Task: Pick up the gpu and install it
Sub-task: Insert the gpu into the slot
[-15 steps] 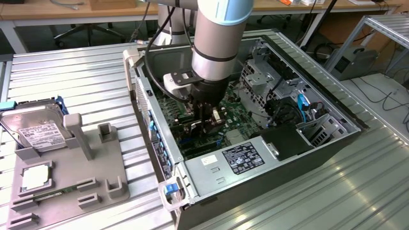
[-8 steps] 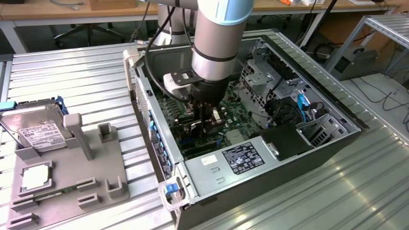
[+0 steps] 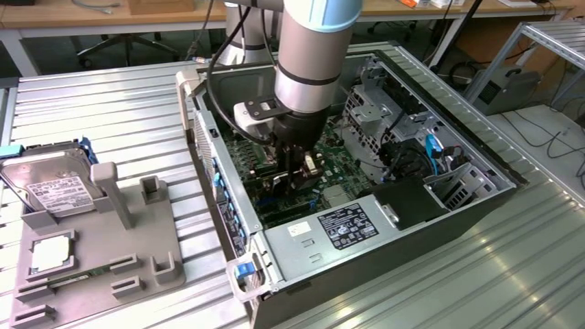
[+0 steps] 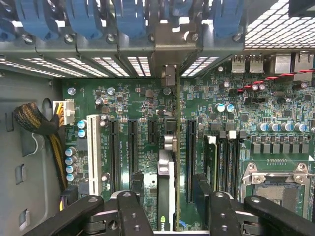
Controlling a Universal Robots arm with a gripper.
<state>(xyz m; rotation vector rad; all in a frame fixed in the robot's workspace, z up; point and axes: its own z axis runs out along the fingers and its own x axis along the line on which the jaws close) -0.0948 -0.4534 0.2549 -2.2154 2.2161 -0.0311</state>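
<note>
The gpu (image 4: 167, 167), a thin dark card seen edge-on, stands upright in a motherboard (image 4: 133, 98) slot. Its metal bracket (image 4: 167, 49) sits against the case's rear slot openings. My gripper (image 4: 170, 202) is open and straddles the card, one black finger (image 4: 132, 212) on each side with a gap to the card. Nothing is clamped. In the exterior view my gripper (image 3: 294, 179) reaches down into the open computer case (image 3: 475, 147), just above the green board, and the arm hides most of the card.
Blue slot latches (image 4: 83, 19) line the case's rear wall. RAM sticks (image 4: 211, 162) and the CPU socket (image 4: 278, 189) lie beside the card. A grey fixture (image 3: 137, 226) at the exterior view's left holds a hard drive (image 3: 55, 181) and a CPU chip (image 3: 52, 252).
</note>
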